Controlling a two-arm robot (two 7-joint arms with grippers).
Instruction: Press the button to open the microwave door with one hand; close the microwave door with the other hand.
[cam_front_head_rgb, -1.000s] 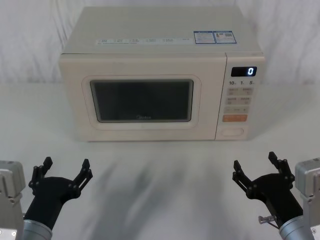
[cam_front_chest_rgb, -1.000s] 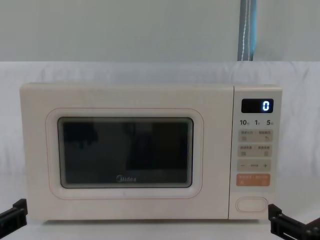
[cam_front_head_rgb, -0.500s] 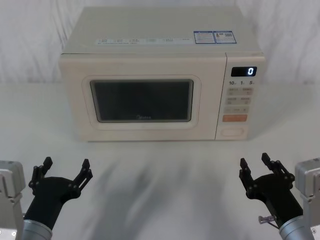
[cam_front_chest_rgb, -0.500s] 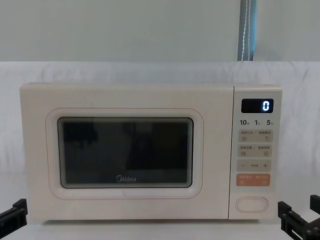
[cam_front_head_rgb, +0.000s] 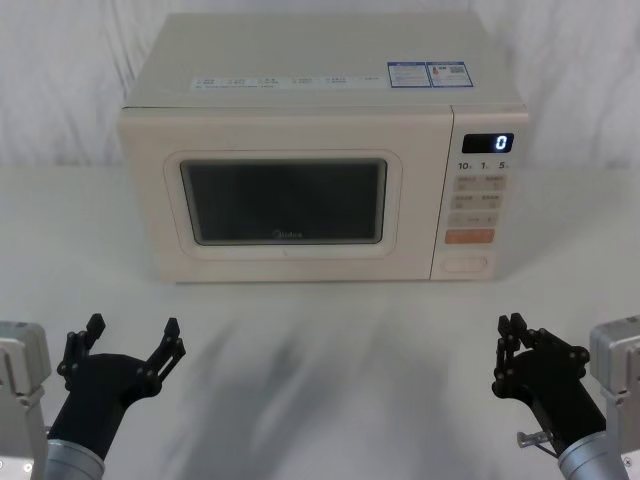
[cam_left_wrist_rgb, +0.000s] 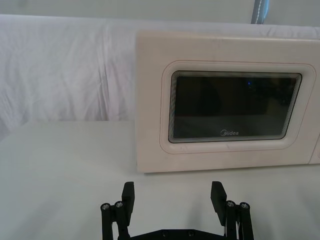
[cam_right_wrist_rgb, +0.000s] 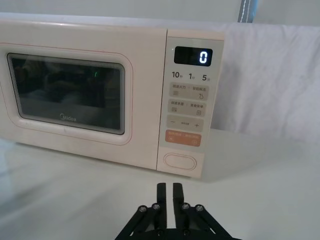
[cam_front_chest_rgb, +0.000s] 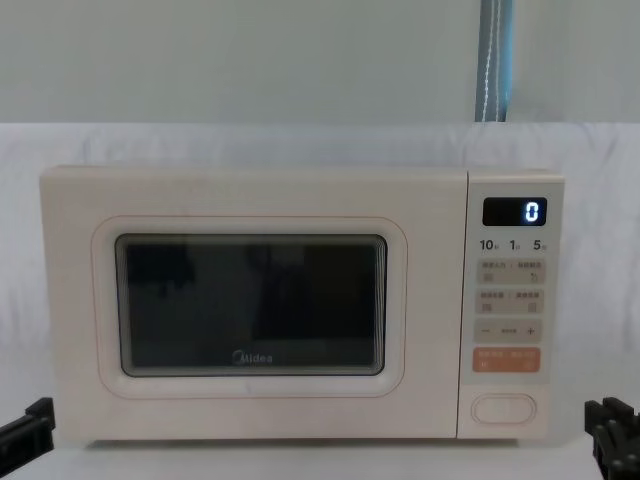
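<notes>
Right gripper (cam_front_head_rgb: 512, 322): fingers pressed together, holding nothing; positioned low at the near right of the table (cam_front_head_rgb: 330, 350), well short of the microwave (cam_front_head_rgb: 320, 150). In the right wrist view the closed fingers (cam_right_wrist_rgb: 162, 192) form a single narrow tip that points toward the control panel; the button (cam_right_wrist_rgb: 180, 161) lies straight ahead, slightly to the right of the tip line, with bare table between.

Button (cam_front_head_rgb: 466, 264): bottom key of the panel on the microwave's right side, below the orange key (cam_front_head_rgb: 469, 237); long axis horizontal, left to right; face vertical, turned toward the robot. Judged requirement: a forward push along the near-far line, with the tip raised to button height, since the button sits just above the table surface.

Left gripper (cam_front_head_rgb: 125, 335): fingers spread wide, empty; near left of the table, in front of the door's left half.

Door (cam_front_head_rgb: 285, 200): shut, flush with the front; window and frame fill the front to the left of the panel.

Arm selection: the right gripper is clearly the nearer to the button; the left gripper faces the door (cam_left_wrist_rgb: 235, 107) and is judged the better placed to close it.
</notes>
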